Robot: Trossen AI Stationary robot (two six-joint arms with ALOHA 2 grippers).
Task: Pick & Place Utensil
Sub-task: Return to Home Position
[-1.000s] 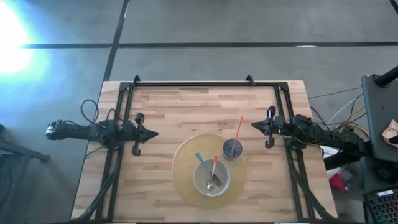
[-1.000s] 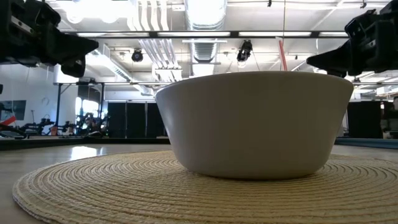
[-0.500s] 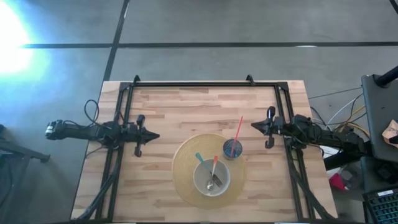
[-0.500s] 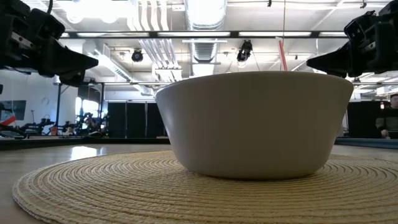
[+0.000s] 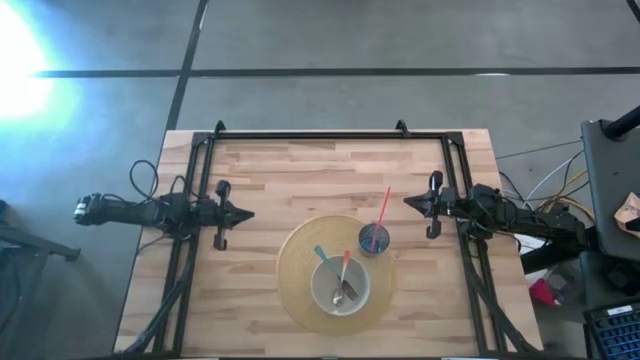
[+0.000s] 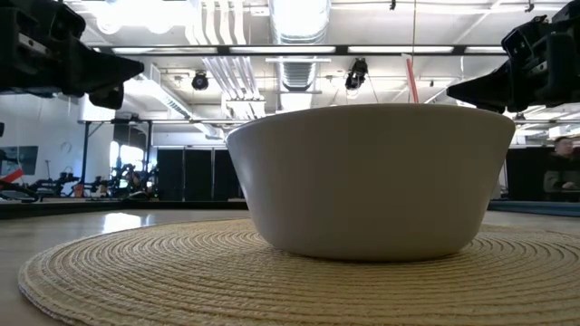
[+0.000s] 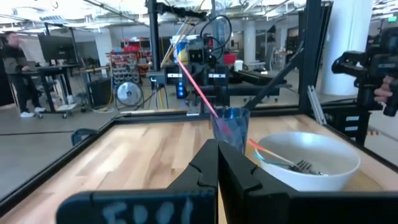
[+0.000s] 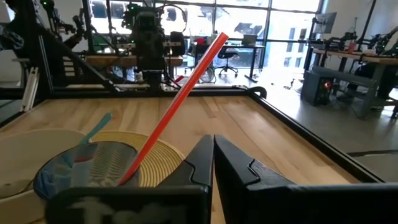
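Hanging over the left side of the table (image 5: 300, 165), the left gripper (image 5: 245, 214) pointed inward, its fingers (image 7: 202, 169) pressed together on nothing. The right gripper (image 5: 408, 203) faced it from the right side, well apart, and its fingers (image 8: 199, 163) were likewise clenched and empty. Between them, nearer the front edge, lay the round mat (image 5: 298, 262). The bowl (image 5: 340, 288) stood on the mat's front half, and the cup (image 5: 374, 240) stood just beside it, at the mat's right rim. The straw (image 5: 383, 210) stuck out of the cup, tilted toward the back of the table. The fork (image 5: 321, 254) and the spoon (image 5: 345, 266) both sat in the bowl with their handles up over the rim; the spoon's handle seemed to lean on the rim nearest the cup, though the overhead view was too small to be sure. In the low view the bowl hid the cup, and a person (image 6: 562, 167) showed in the room beyond, at the right.
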